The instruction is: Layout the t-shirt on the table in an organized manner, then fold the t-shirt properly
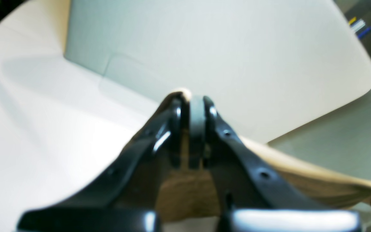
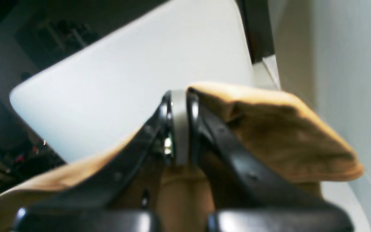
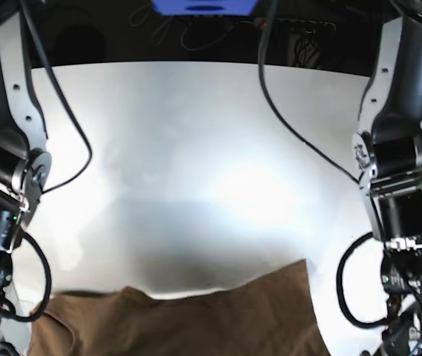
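The brown t-shirt (image 3: 196,322) is held up in the air above the near edge of the white table (image 3: 211,148), stretched between my two arms with one corner reaching up at the right. In the left wrist view my left gripper (image 1: 193,103) is shut on a fold of the t-shirt (image 1: 317,180), which trails off to the right. My right gripper (image 2: 179,96) is shut on the t-shirt (image 2: 285,135) too, with cloth heaped over its right finger and hanging left below it. Both grippers sit at the base view's bottom corners, largely out of frame.
The table's (image 1: 237,48) rounded corner shows in both wrist views, with dark room clutter (image 2: 11,161) beyond it. A black cable (image 3: 292,126) drapes over the back right of the table. A pale grey surface (image 2: 349,64) stands close on the right of the right gripper.
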Robot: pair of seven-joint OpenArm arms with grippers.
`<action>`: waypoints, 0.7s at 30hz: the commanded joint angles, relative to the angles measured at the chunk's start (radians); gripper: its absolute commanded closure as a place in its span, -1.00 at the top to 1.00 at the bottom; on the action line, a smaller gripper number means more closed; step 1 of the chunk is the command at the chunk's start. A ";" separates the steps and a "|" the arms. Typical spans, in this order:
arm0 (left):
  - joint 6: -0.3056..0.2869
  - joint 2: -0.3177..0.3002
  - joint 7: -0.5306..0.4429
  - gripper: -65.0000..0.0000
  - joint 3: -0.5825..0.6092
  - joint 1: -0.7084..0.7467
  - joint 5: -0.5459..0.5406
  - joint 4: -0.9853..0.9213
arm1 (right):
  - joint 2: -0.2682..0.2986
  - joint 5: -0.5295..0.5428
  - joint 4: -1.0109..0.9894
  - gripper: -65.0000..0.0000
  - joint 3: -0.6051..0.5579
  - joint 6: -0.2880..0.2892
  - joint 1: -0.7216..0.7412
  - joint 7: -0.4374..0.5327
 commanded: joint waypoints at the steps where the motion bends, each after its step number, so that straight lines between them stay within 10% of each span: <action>1: -0.008 -0.003 -0.028 -1.00 -0.002 -0.068 -0.008 -0.001 | 0.006 0.016 0.014 -1.00 -0.002 0.012 0.058 0.033; 11: -0.014 0.008 -0.074 -1.00 0.006 -0.169 -0.009 -0.106 | 0.006 0.019 0.020 -1.00 0.005 0.012 0.018 0.028; 21: -0.010 -0.001 0.133 -1.00 -0.060 0.210 -0.060 0.304 | -0.028 0.023 0.376 -1.00 0.008 0.012 -0.470 0.027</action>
